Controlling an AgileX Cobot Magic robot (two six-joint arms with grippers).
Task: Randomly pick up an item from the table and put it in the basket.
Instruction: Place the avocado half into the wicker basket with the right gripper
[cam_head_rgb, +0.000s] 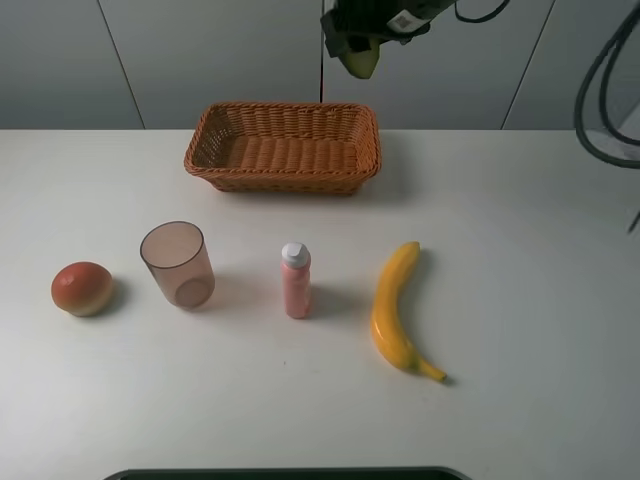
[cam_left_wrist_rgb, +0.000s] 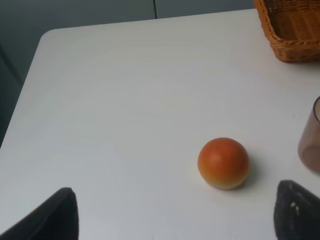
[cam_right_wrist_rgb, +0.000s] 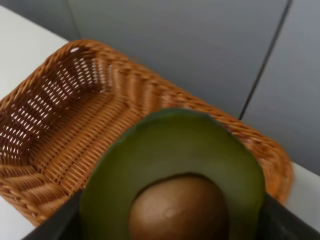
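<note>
Pinched between the two dark fingers of the right claw, a halved avocado with dark green skin, pale flesh and a round brown pit fills the right wrist view, hanging high above the rectangular orange-brown woven wicker basket, whose floor looks bare. The high exterior view shows only a green sliver under that claw, but it alone reveals how far up the fruit hangs and that it sits toward the basket's right end, close over the far wall. From there, I judge a release could strike the flared rim and send the avocado onto the white desk, or a long drop could bounce it out. The smooth skin might also slip early. Only the left wrist view shows the left claw, spread wide and empty, low over the desk near a round orange-red fruit. Farther out stand a translucent pinkish cup, a small pink bottle with a white cap and a long yellow banana.
</note>
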